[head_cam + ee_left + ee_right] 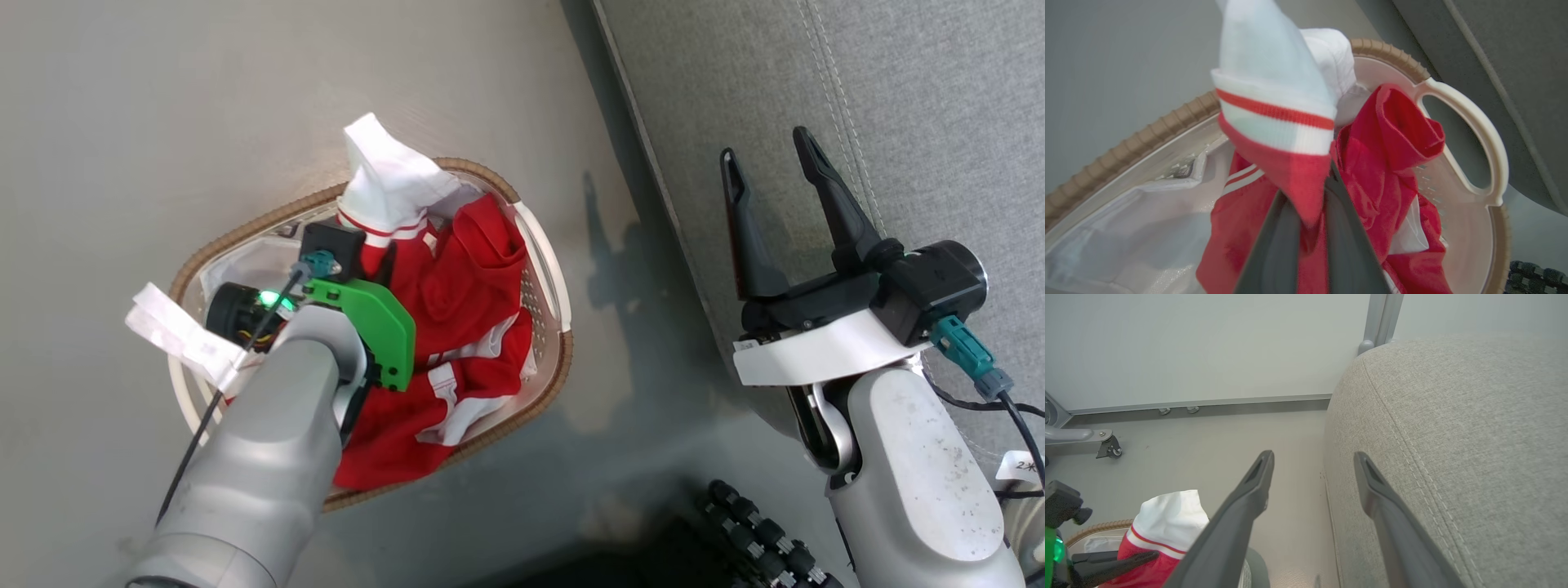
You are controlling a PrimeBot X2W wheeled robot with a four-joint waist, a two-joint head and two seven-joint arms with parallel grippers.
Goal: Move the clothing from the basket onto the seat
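Soft, light clothing (469,327), heaped in the basket (245,233) left of the seat (898,98), is clamped at a bunched red fold by the left gripper (1310,192), judged a sound hold; the right gripper (765,145) is held apart.

one oval white plastic basket (245,232), brown woven rim; one grey fabric seat (898,122); red white-trimmed clothing (473,286), count unclear.

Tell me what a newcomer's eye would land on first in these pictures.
The bright red clothing with white striped trim, heaped in the basket on the floor, grabs the eye first. The left gripper is shut on a fold of it, a white cuff sticking up. The right gripper stands open over the edge of the grey seat.
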